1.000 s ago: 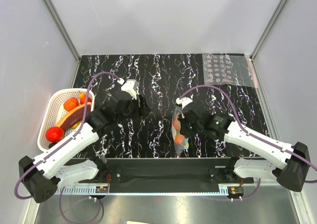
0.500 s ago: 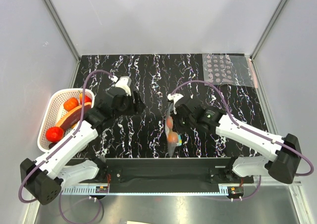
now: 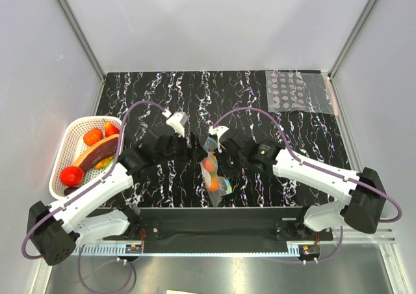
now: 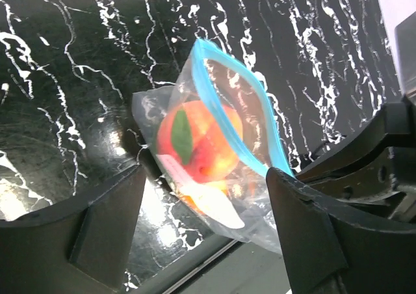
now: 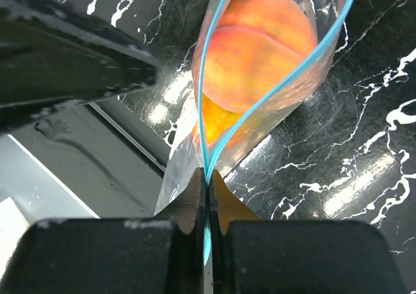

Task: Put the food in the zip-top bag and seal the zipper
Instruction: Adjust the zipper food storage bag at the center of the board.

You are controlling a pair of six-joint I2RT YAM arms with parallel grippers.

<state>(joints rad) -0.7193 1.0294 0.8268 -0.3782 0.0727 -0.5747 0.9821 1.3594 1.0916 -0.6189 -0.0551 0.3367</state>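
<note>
— Where's the zip-top bag [image 4: 260, 213]?
— Right gripper [image 5: 207, 188] pinches its zipper [image 5: 203, 144]; the food [image 5: 257, 53] bulges just beyond those fingertips.
— And the left gripper [image 4: 205, 196]?
— Spread wide, with the bag just ahead, between its fingers.

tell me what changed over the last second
The right gripper, shut on the zip-top bag with the food inside, carried it left. The left gripper, open, swung right toward it. The basket and the dotted sheet stayed put.
</note>
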